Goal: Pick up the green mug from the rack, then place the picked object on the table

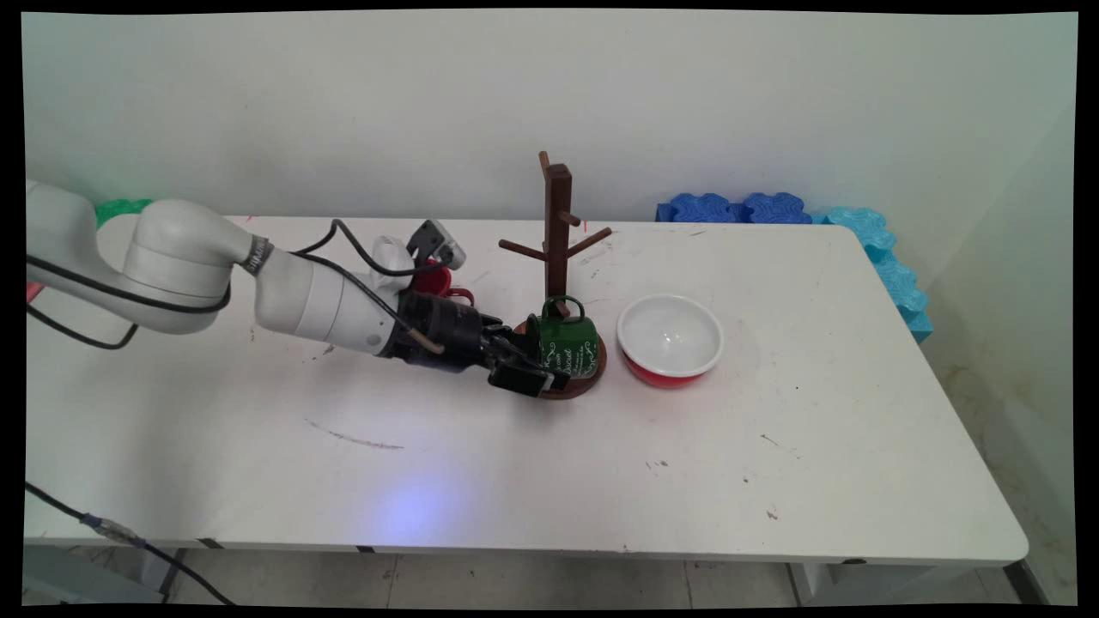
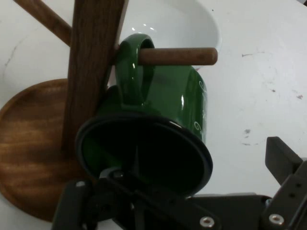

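Fingers (image 2: pixel 192 211) of the black gripper straddle the green mug's (image 2: pixel 163 115) rim, spread and not yet clamped. That mug hangs by its handle on the wooden mug tree's (image 1: pixel 558 249) lowest peg, centre frame, mouth facing the gripper; a red-and-white bowl (image 1: pixel 670 339) sits right.

You have the mug (image 1: pixel 567 345) hanging by its handle on a low peg of the mug tree (image 1: pixel 558 249), mid-surface; bowl (image 1: pixel 670 338) just right of the tree's base; pincer (image 1: pixel 525 365) left of the mug.

A red bowl (image 1: pixel 670 339) with white inside, blue foam blocks (image 1: pixel 740 209) behind the table (image 1: pixel 549 463).
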Motion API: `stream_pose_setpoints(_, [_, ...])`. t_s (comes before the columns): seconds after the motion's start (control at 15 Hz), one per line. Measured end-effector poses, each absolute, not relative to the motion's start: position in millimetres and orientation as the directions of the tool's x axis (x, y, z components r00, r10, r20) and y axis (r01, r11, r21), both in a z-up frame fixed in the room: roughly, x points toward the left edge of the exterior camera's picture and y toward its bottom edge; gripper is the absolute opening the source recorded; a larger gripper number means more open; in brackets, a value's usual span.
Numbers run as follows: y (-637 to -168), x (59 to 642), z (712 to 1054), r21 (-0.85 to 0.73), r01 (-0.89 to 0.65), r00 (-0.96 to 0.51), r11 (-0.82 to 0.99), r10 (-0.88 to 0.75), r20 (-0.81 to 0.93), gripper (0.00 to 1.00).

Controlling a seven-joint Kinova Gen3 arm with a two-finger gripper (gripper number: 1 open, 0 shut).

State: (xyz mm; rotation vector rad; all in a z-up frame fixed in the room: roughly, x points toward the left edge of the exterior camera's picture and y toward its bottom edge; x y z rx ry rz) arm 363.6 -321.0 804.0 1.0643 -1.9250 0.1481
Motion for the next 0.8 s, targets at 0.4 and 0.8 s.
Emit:
stream_pose_setpoints(0.4, [-324.6,359.8,799.2,0.295,-0.724,-0.218,0.624,-0.612,0.76,0.0])
stream_pose_setpoints(0.8, [-326.5,358.8,795.8,0.283,-0.723,-0.226,0.63,-0.604,0.764,0.0])
